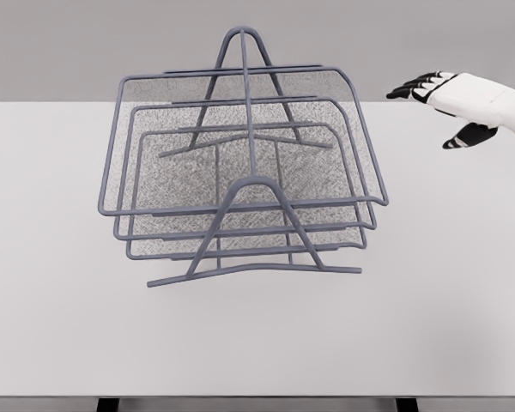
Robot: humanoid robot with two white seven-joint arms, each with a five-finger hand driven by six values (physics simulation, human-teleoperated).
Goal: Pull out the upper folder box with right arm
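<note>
A grey wire rack (pixel 251 225) with three stacked mesh trays stands in the middle of the white table (pixel 60 326). The upper tray (pixel 240 137) is the widest and its right rim (pixel 371 167) faces my right hand. My right hand (pixel 442 103) hovers at the upper right, above the table's far edge, well apart from the rack. Its dark fingers (pixel 412 87) are spread and point left, and its thumb (pixel 465 136) hangs below; it holds nothing. The left arm does not show.
A-shaped wire frames (pixel 256 223) stand at the rack's front and back. Bare table surface stretches in front of the rack and to both sides of it. The table's front edge (pixel 257 396) runs along the bottom of the view.
</note>
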